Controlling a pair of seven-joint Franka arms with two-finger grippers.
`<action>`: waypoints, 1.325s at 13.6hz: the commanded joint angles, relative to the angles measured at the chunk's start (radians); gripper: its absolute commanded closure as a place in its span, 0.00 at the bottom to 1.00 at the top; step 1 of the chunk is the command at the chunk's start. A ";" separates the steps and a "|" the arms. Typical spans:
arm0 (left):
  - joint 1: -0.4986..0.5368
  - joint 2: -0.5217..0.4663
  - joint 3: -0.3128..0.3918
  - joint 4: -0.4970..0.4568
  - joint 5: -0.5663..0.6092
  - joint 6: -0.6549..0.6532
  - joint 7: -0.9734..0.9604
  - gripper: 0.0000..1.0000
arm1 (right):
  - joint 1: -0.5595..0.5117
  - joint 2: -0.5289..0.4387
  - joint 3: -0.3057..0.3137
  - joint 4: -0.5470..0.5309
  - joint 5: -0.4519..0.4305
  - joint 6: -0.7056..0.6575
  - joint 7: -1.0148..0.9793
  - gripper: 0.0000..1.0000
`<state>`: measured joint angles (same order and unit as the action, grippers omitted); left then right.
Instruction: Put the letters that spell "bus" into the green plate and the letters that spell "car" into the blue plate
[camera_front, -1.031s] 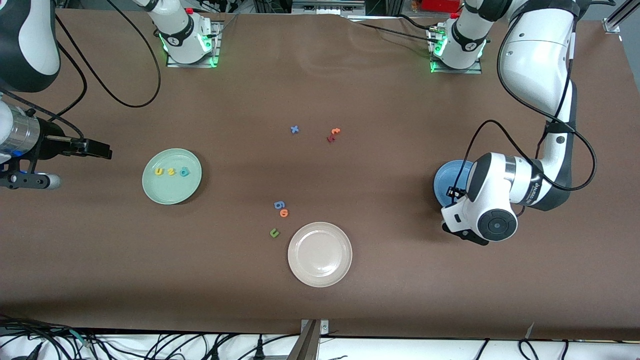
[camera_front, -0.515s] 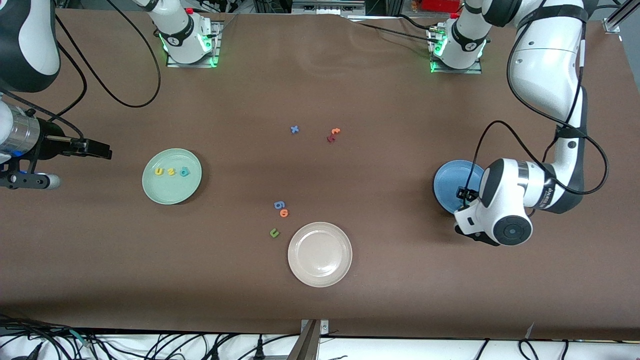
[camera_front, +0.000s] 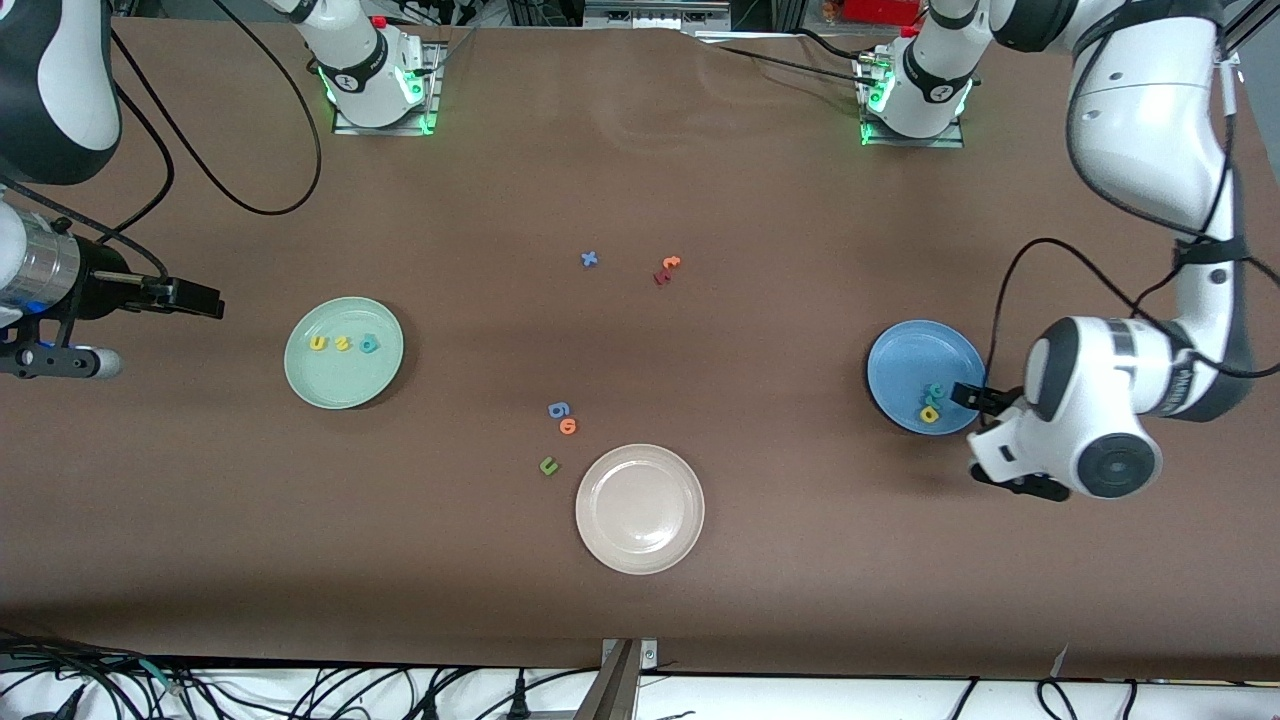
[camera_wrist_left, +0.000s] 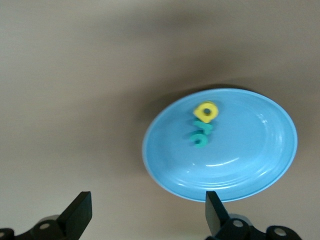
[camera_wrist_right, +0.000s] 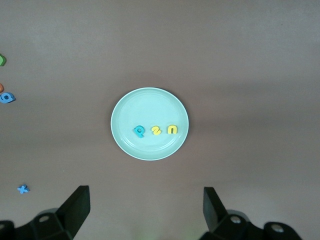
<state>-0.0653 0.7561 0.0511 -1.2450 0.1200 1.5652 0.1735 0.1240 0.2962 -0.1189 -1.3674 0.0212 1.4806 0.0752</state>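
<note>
The green plate (camera_front: 343, 385) holds a yellow u (camera_front: 319, 343), a yellow s (camera_front: 342, 343) and a teal b (camera_front: 369, 344) in a row. The right wrist view shows the same plate (camera_wrist_right: 149, 105) and row. The blue plate (camera_front: 910, 355) holds a yellow a (camera_front: 929, 413) touching two teal letters (camera_front: 935, 392), near its rim. In the left wrist view the yellow a (camera_wrist_left: 205, 111) and the teal letters (camera_wrist_left: 202, 128) lie on the blue plate (camera_wrist_left: 250, 145). My left gripper (camera_front: 972, 397) is open and empty at that plate's edge. My right gripper (camera_front: 195, 298) waits open beside the green plate.
A cream-white plate (camera_front: 640, 508) sits nearest the front camera. Beside it lie a dark green u (camera_front: 548, 465), an orange o (camera_front: 568, 426) and a blue g (camera_front: 558, 409). Farther back are a blue x (camera_front: 589, 259), an orange t (camera_front: 670, 263) and a dark red letter (camera_front: 661, 277).
My left gripper has opened and drawn off the blue plate toward the left arm's end of the table, uncovering the letters in the plate. The right arm has not moved.
</note>
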 joint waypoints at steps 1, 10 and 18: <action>0.019 -0.085 -0.013 -0.001 0.006 -0.011 0.009 0.00 | -0.007 -0.029 0.013 -0.033 -0.018 0.013 -0.003 0.00; 0.088 -0.188 -0.005 0.030 -0.051 -0.131 0.009 0.00 | -0.007 -0.029 0.013 -0.033 -0.018 0.015 -0.003 0.00; 0.051 -0.616 0.001 -0.279 -0.065 -0.048 0.003 0.00 | -0.007 -0.029 0.013 -0.033 -0.017 0.013 -0.002 0.00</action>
<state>-0.0162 0.2960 0.0495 -1.3650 0.0839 1.4890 0.1731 0.1240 0.2960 -0.1186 -1.3698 0.0211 1.4823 0.0752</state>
